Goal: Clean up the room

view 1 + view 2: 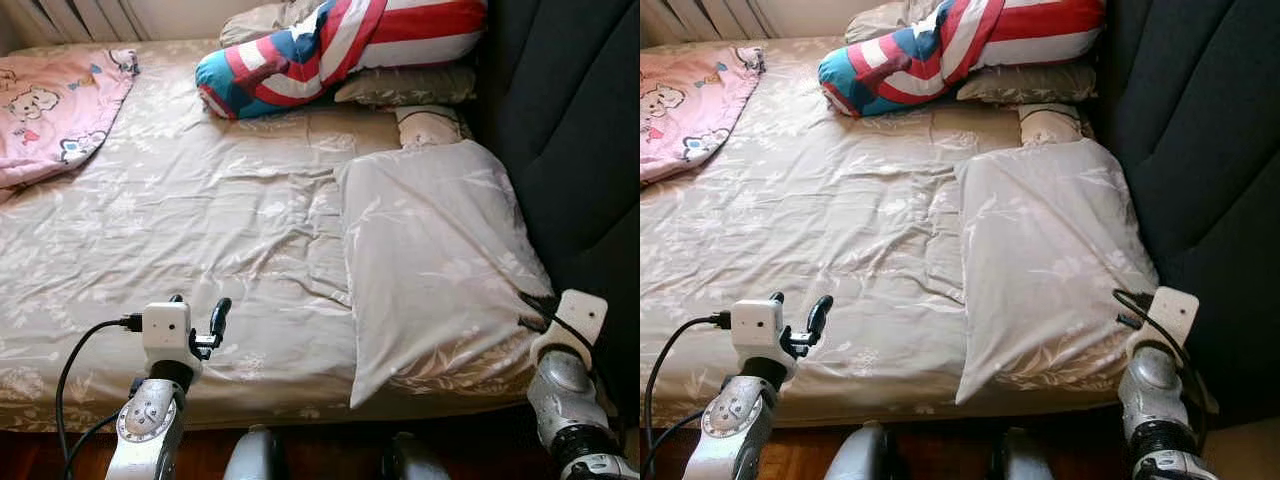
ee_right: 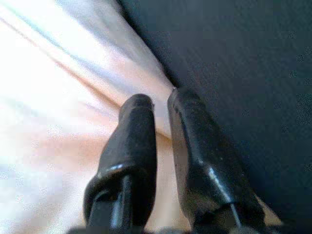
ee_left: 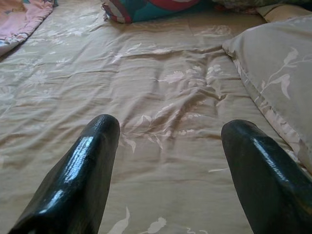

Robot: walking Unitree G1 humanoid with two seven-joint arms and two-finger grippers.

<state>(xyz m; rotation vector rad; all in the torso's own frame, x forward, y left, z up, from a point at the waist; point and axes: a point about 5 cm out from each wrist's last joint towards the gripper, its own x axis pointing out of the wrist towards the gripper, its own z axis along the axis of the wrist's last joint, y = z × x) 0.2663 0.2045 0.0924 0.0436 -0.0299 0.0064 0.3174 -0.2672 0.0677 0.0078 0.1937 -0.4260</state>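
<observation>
A large beige floral pillow (image 1: 430,250) lies on the right side of the bed, its front edge hanging over the mattress. My right gripper (image 1: 528,308) is at the pillow's right front corner, against the dark headboard (image 1: 570,120). In the right wrist view its fingers (image 2: 134,126) stand nearly together, holding nothing above the pale fabric edge. My left gripper (image 1: 198,310) hovers open over the beige sheet (image 1: 200,210) near the bed's front edge, holding nothing. In the left wrist view its fingertips (image 3: 92,146) frame wrinkled sheet.
A red, white and blue striped pillow (image 1: 330,45) lies at the back on flatter beige pillows (image 1: 405,87). A pink cartoon blanket (image 1: 50,105) covers the back left corner. Wooden floor (image 1: 30,455) runs below the bed's front edge.
</observation>
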